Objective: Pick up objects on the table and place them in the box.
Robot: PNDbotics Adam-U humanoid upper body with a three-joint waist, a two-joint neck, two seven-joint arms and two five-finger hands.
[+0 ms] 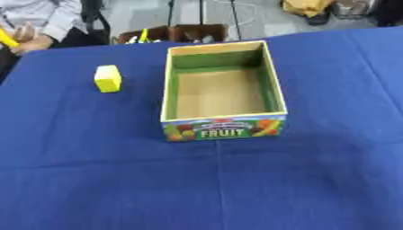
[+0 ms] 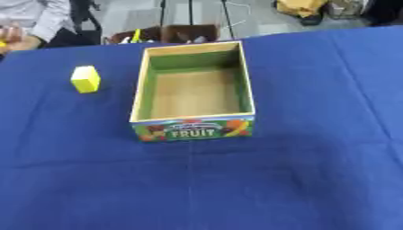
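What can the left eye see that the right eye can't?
The left eye view shows more of a yellow thing in the hand of the person at the far left edge. The right eye view shows nothing that the left lacks, only more blue cloth right of the box. Both show the small yellow block standing left of the open wooden box with the FRUIT label, apart from it, on the blue tablecloth. The box holds nothing. Neither robot hand shows.

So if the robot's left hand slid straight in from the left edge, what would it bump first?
Neither hand shows, so there is no pointing to judge. Coming in level with it, it would probably meet the yellow block first, before the box.
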